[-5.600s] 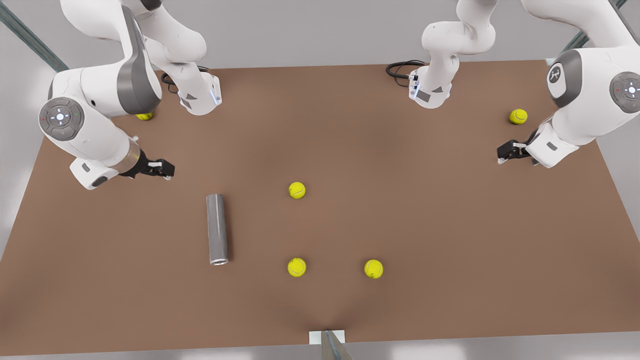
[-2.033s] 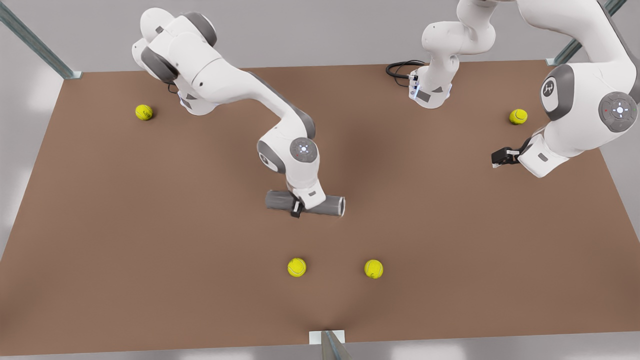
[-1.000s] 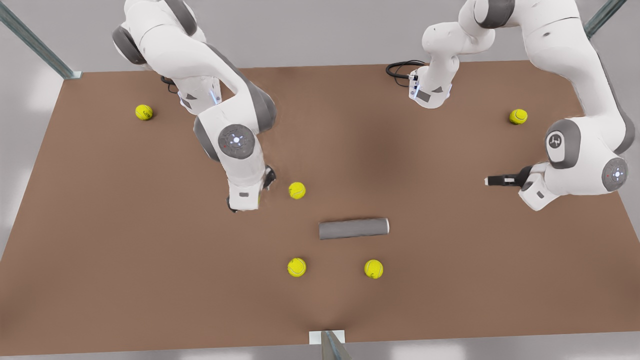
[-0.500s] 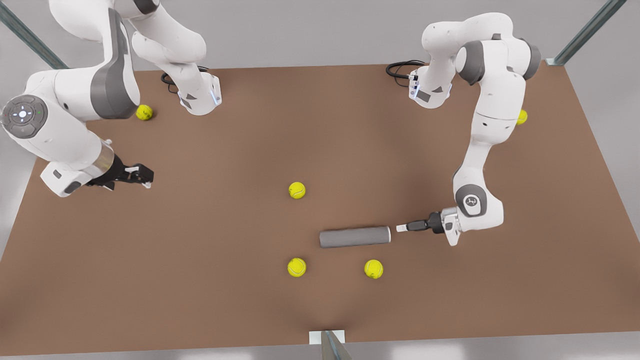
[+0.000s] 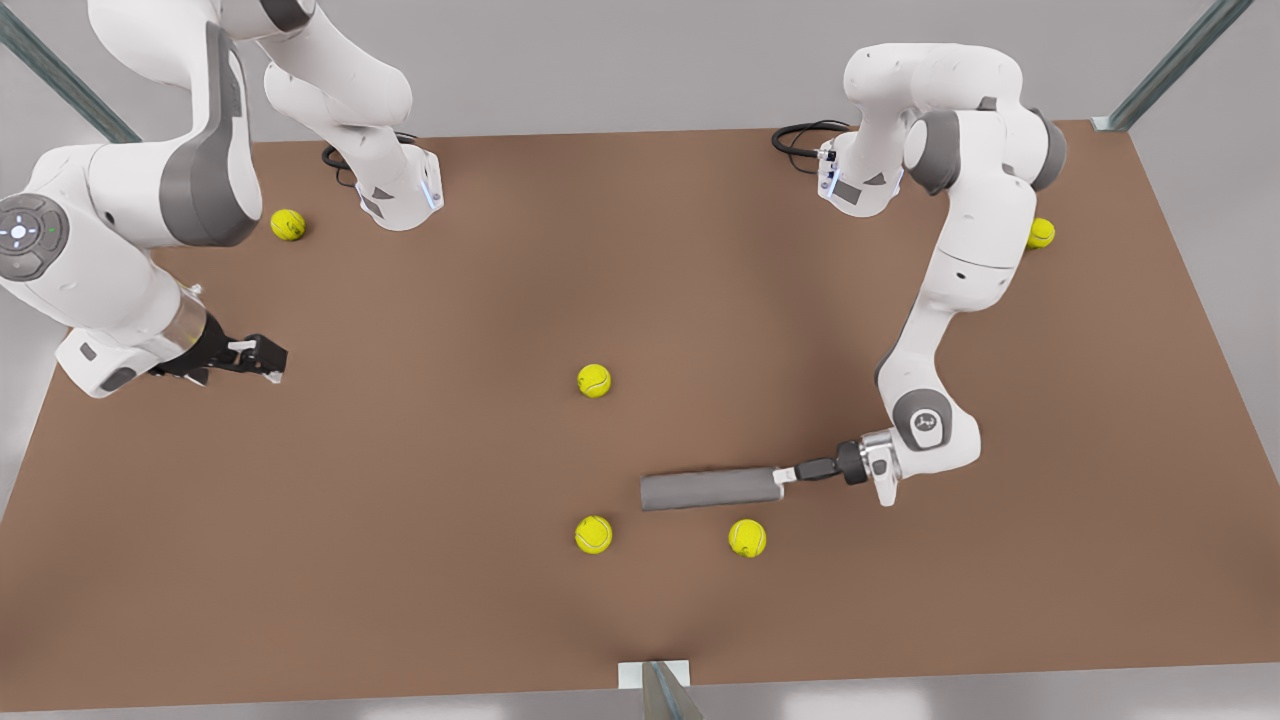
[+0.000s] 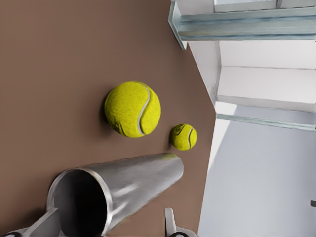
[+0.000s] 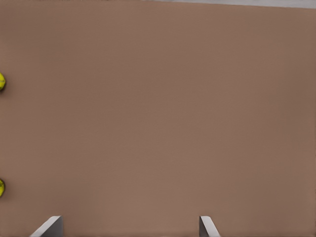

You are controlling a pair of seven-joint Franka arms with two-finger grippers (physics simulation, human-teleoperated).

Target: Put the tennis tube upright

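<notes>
The tennis tube (image 5: 710,489) is a grey metallic cylinder lying on its side on the brown table (image 5: 400,560), near the middle front. Its hollow end (image 6: 79,202) faces the front view's right. My left gripper (image 5: 785,477) is at that end, on the arm at the front view's right. In the left wrist view the left gripper (image 6: 109,227) is open, with one fingertip (image 6: 49,224) at the rim and the other (image 6: 170,224) apart from the tube's side. My right gripper (image 5: 270,355) hovers open far off at the front view's left, and the right wrist view shows it (image 7: 128,229) over bare table.
Yellow tennis balls lie around the tube: one (image 5: 594,380) behind it and two (image 5: 593,534) (image 5: 747,537) just in front. Others rest near the back corners (image 5: 288,224) (image 5: 1040,233). Both arm bases stand at the table's far edge.
The left gripper has moved in low to the tube's hollow end. The tube has shifted slightly toward the table's front. The right arm has drawn back a little to the front view's left.
</notes>
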